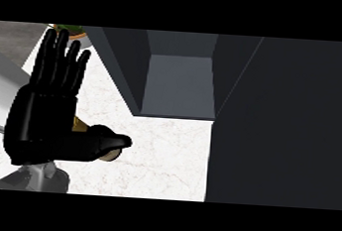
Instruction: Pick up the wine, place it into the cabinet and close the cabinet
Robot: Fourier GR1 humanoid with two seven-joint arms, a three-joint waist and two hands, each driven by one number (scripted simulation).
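Peeking out from behind my left hand [45, 124] was the wine [111, 155], gold and tan parts of it showing by my thumb. That hand stood over the white desk [164, 157], fingers straight and apart. Rightward, the dark cabinet [180, 83] gaped open.

The cabinet [177, 83] stands on the table [164, 157]; its door [283, 124] is right, the left hand [46, 115] left.
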